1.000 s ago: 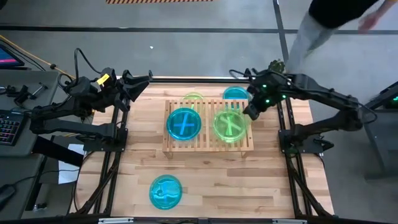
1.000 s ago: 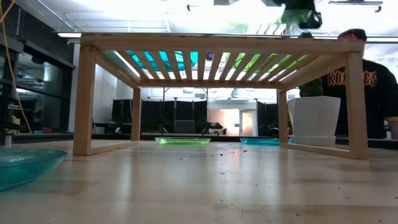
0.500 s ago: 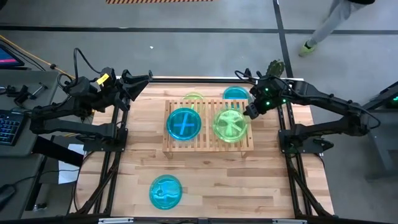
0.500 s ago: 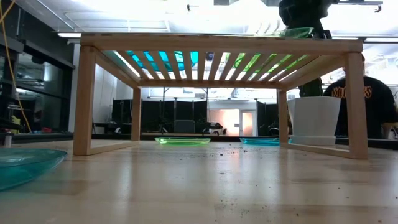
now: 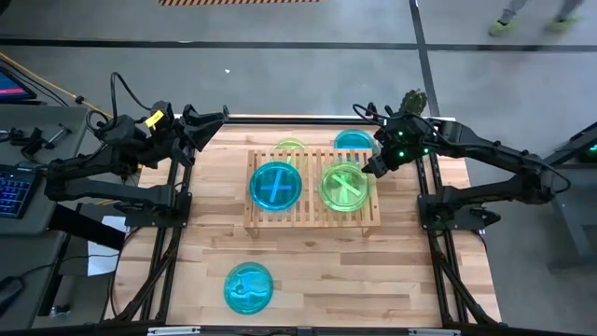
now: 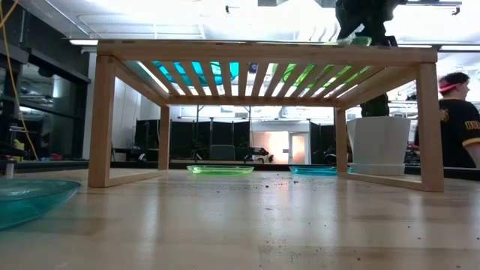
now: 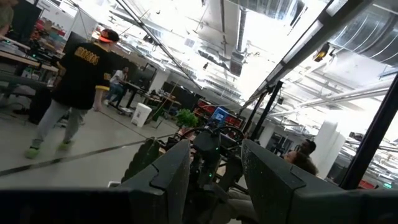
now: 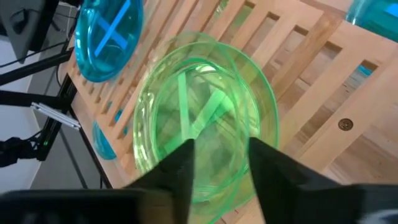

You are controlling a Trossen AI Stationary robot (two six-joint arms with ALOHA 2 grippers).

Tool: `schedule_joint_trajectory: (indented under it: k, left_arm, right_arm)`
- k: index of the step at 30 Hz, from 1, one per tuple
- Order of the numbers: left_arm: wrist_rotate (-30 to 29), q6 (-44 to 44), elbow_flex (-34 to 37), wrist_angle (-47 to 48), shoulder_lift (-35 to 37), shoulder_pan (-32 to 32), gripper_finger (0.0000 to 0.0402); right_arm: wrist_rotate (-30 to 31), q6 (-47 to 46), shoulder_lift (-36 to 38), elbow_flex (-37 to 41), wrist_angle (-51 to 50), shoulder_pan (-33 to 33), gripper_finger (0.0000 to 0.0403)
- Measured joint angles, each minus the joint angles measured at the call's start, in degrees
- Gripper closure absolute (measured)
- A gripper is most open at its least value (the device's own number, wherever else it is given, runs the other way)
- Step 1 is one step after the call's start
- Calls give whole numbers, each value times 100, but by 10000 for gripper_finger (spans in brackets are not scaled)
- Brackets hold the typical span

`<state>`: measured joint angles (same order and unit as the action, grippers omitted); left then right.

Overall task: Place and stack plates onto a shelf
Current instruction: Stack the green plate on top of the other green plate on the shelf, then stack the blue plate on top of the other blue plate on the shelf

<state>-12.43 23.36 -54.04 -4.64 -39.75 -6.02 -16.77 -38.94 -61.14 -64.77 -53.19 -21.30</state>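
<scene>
The shelf [image 5: 312,217] stands mid-table. On its left half lies a blue plate [image 5: 276,185]. On its right half two green plates [image 5: 345,187] lie stacked, the upper one [image 8: 205,118] nearly flat. My right gripper [image 8: 221,165] is open at that stack's far-right rim, one finger on either side of the upper plate's rim. A green plate [image 5: 291,147] and a blue plate [image 5: 353,140] rest on the table behind the shelf, and another blue plate [image 5: 249,286] near the front edge. My left gripper [image 7: 214,168] waits open at the far left corner. My right gripper comes slanting down from the table's far right. Its fingers [image 8: 183,165] stand on either side of the upper green plate's rim [image 8: 219,191]. I cannot tell whether they touch it. The plate rests on the green plate below it.
A white pot [image 6: 379,142] with a plant stands on the table near its far right corner. A person [image 6: 459,112] is in the room behind. Bare tabletop [image 5: 373,280] lies in front of the shelf, to the right of the near blue plate.
My right gripper has come down toward the shelf with the green plate. The plate, held a little higher before, now lies nearly flat on the other green plate.
</scene>
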Motion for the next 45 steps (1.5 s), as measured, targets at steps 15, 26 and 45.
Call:
schedule_joint_trajectory:
  k: [15, 26, 45]
  left_arm:
    - [58, -109, -7, 188, 2, 20, 268]
    - [1379, 1382, -664, 2718, -985, 1991, 268]
    - [1978, 6530, 1829, 2110, -3407, 4296, 269]
  right_arm:
    - [48, 359, 501, -7, 586, 17, 163]
    - [1202, 158, 1369, -7, 675, 426, 162]
    - [1400, 172, 1490, -7, 580, 426, 162]
